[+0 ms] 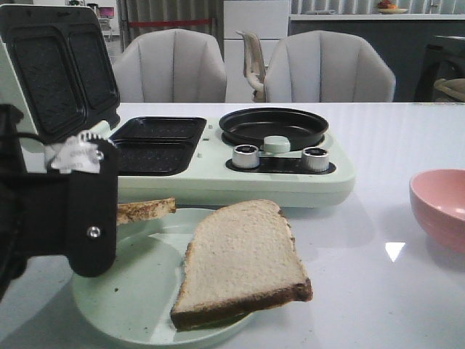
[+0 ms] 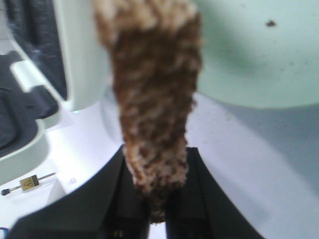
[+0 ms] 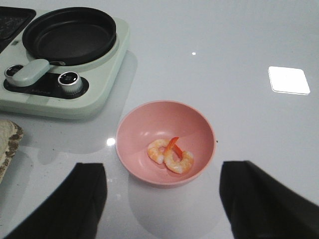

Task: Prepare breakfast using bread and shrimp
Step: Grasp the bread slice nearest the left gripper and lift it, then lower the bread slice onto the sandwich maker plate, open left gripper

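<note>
Bread slice with dark brown crust (image 2: 154,99) is only pinched at its edge by my left gripper (image 2: 157,219), so it might flop or tear free before reaching the black sandwich plates (image 1: 156,142).

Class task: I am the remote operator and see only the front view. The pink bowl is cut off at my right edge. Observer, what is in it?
Observer: The pink bowl holds two curled shrimp.
Operator: Is the right pincer near it?
Observer: The right pincer is open, with the bowl below it, not touching.
Operator: Does the left pincer hold anything?
Observer: Yes, the left pincer is shut on a bread slice by its crust; the other slice lies on the plate.
</note>
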You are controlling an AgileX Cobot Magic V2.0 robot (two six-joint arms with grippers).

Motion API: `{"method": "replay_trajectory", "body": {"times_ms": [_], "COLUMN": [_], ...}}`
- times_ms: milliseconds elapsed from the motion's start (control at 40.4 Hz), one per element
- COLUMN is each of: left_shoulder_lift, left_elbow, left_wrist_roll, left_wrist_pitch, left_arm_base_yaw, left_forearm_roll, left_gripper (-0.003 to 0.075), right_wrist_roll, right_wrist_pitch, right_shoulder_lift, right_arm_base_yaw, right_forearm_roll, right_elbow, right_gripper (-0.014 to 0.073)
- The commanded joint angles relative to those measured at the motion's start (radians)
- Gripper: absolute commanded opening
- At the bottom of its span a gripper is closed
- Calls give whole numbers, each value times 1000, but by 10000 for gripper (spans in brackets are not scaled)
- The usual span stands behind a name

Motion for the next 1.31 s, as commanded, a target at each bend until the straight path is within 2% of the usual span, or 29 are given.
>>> {"method": "replay_trajectory", "body": {"times_ms": [0, 297, 420, 569, 717, 915, 1286], "left_shoulder_lift": [-106, -263, -257, -227, -158, -19, 247], "left_elbow": [-10, -122, -213, -298, -397, -528, -757], "left_wrist_roll": [62, 162, 186, 188, 216, 231, 231], "left_wrist_pitch": [138, 175, 133, 6, -105, -181, -208], "left_arm_base_yaw": [-22, 5, 74, 205, 320, 421, 504], "left_forearm_roll": [-2, -15, 11, 83, 87, 90, 93], "left_gripper": [104, 104, 104, 104, 104, 100, 100], "right_wrist_roll": [-3, -3, -3, -3, -3, -3, -3], "right_wrist_pitch": [-79, -79, -79, -78, -78, -78, -78], "right_shoulder_lift": [13, 13, 13, 13, 13, 13, 13], "right_arm_base_yaw": [-3, -3, -3, -3, -3, -3, -3], "right_forearm_roll": [2, 2, 2, 2, 2, 2, 2], "right_elbow": [-27, -27, -27, -27, -27, -27, -27], "right_gripper": [580, 580, 580, 580, 580, 580, 580]}}
